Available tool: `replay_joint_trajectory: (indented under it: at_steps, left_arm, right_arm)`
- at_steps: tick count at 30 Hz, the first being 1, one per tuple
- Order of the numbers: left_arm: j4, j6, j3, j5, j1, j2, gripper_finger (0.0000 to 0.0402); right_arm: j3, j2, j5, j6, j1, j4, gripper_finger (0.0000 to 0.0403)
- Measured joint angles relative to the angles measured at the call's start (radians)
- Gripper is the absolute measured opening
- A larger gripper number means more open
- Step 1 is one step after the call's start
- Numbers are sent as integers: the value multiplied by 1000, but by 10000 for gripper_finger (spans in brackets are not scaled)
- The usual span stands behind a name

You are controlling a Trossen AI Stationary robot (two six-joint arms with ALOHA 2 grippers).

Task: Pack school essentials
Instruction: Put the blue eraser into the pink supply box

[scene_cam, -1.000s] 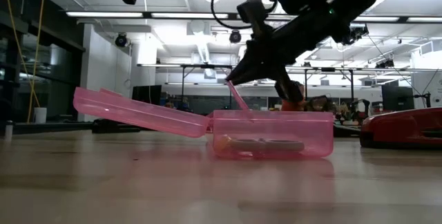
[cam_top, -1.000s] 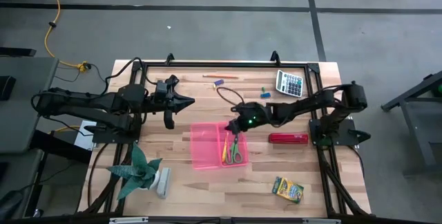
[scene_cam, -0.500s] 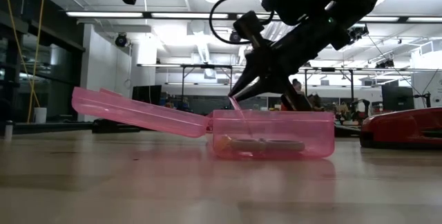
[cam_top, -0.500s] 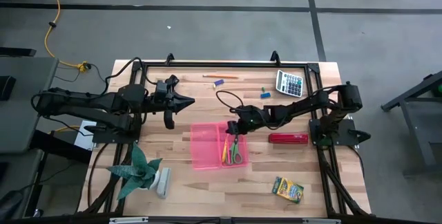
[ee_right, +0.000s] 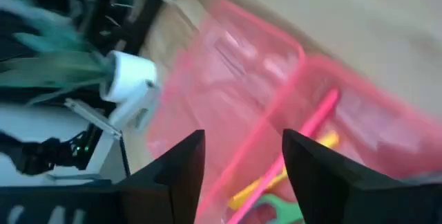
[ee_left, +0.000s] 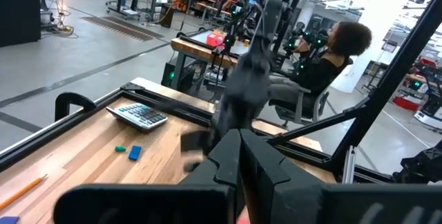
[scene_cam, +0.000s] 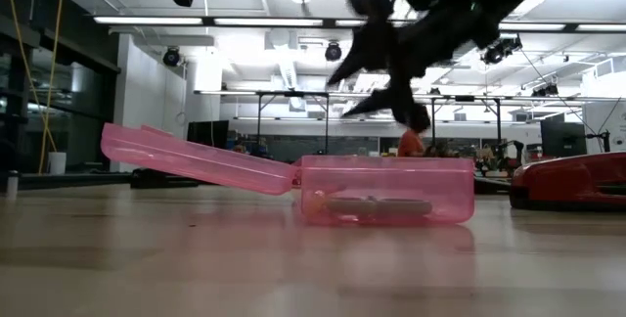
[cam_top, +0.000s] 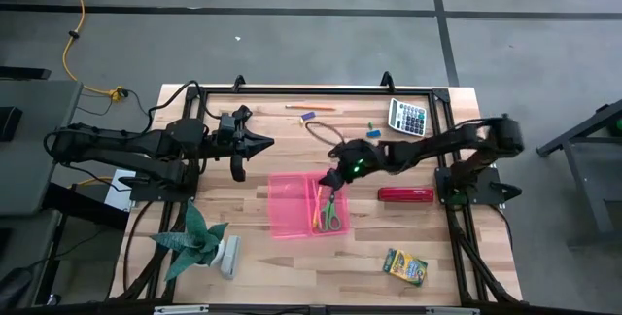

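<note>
- A wooden worktop (cam_top: 292,257) stood on a grey workshop floor, and an open pink case (cam_top: 306,205) lay near its middle.
- The right tool (cam_top: 329,181) hung just above the case's far edge, with its fingers apart and holding nothing.
- The green-handled scissors (cam_top: 331,216) and a pink pen (ee_right: 290,141) lay inside the case.
- The left tool (cam_top: 262,143) waited beyond the case, with its fingers together.
- The crayon box (cam_top: 404,266) lay on the near side of the case, well apart from it; it looked light and stiff, probably best gripped across its narrow sides.
- The small erasers (cam_top: 371,131) far behind the case seemed easy to slip.
</note>
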Motion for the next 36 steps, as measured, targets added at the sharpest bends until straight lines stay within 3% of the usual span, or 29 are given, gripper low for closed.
replay_joint_trajectory:
  at_steps: [3,8,15,22,29,36]
  left_arm:
    - [0,0,0,0,0,0,0]
    - [0,0,0,0,0,0,0]
    - [11,0,0,9,0,0,0]
    - [118,-1,-1,75,0,0,0]
    - [156,26,-1,77,0,0,0]
    - [154,112,-1,30,0,0,0]
  right_arm:
    - [0,-125,41,-135,-20,-100,192]
    - [0,-356,205,-363,-21,-266,193]
    - [0,-567,358,-595,0,-265,193]
    - [-11,-627,384,-737,0,-124,193]
    - [-164,-625,346,-763,5,158,193]
    - [-164,-626,291,-961,7,125,193]
